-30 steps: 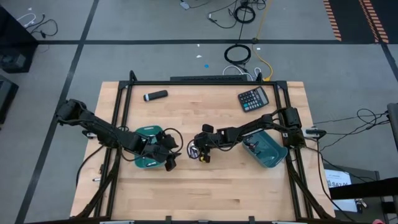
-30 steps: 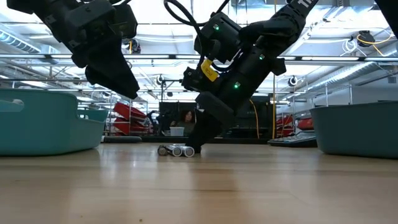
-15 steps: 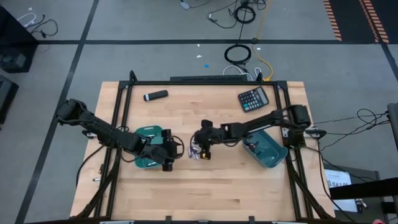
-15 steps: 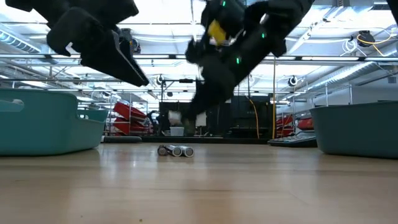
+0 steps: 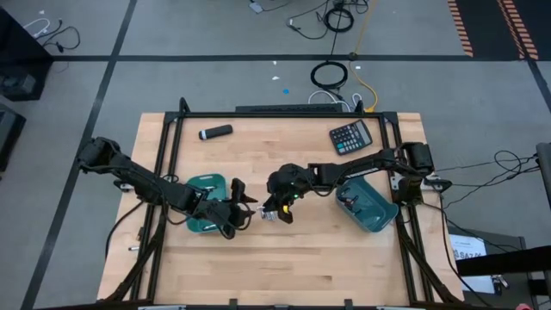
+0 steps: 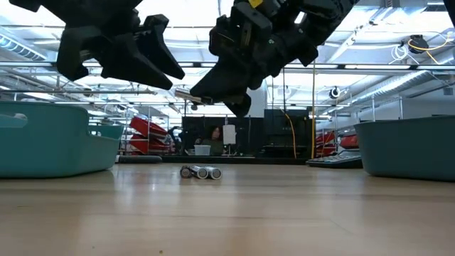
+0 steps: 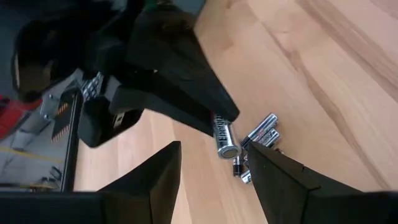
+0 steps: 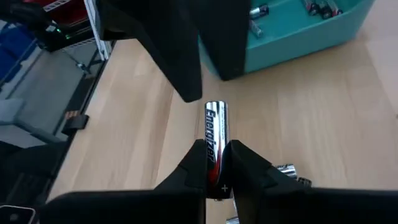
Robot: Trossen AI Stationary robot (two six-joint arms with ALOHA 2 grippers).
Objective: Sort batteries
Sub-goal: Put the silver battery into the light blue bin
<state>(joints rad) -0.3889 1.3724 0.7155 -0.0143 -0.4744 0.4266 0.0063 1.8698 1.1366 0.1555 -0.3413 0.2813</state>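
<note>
My right gripper (image 8: 216, 148) is shut on one silvery battery (image 8: 214, 127) and holds it above the middle of the table, over a small pile of batteries (image 6: 201, 172) that lie on their sides on the wood. My left gripper (image 7: 214, 180) hangs open a short way to the left of it (image 5: 244, 200), its fingers pointing at the held battery (image 7: 224, 138) with nothing between them. In the low view the held battery (image 6: 186, 94) sticks out of my right gripper (image 6: 202, 92) toward my left gripper (image 6: 160, 60). My right gripper pinches the battery's near end (image 8: 215, 167) between its two fingers. The battery lies along the fingers and sticks out forward past their tips. It hangs clear of the table, tilted a little, with its free end toward my left gripper.
A teal bin (image 5: 205, 182) stands under the left arm, and more batteries lie in it (image 8: 258, 12). A second teal bin (image 5: 372, 215) stands at the right. A black calculator (image 5: 351, 136) and a black-and-grey marker-like cylinder (image 5: 215, 132) lie near the far edge.
My right gripper has come up off the pile with one battery and tipped toward level, carrying it toward my left gripper; the other batteries stay where they lay. My left gripper has rolled about its own pointing line while keeping its place.
</note>
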